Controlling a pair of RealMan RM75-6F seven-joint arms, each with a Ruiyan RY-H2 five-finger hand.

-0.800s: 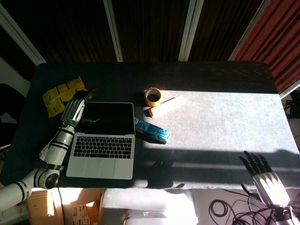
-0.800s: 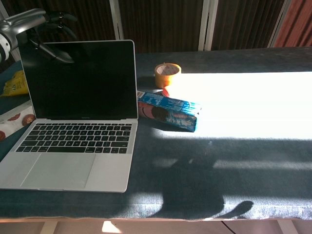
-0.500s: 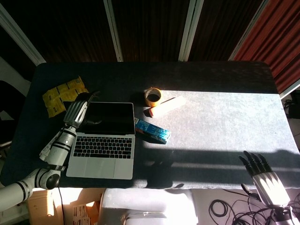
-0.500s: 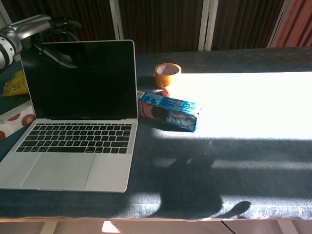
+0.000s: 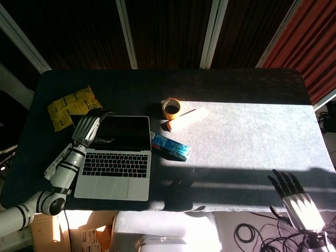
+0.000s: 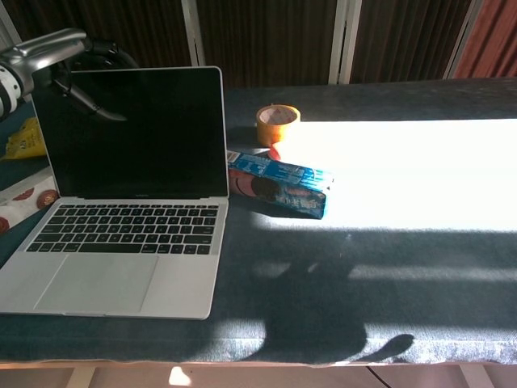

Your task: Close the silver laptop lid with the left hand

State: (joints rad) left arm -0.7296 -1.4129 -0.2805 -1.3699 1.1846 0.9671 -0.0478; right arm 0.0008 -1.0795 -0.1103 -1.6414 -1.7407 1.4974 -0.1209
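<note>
Hard sunlight fell in a broad band across the right half of the desk (image 5: 252, 89), and in the chest view that patch burned out to plain white. The rest lay in deep shade, the far wall nearly black. A hand-shaped shadow sat dark on the desk's near edge. The laptop (image 6: 129, 202) stood in shade, its screen black, with a dim reflection. Both views were sharp enough, though contrast was harsh.

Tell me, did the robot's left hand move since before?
Yes. In the head view the left hand has shifted right along the laptop lid's top edge, away from the yellow packet.
</note>
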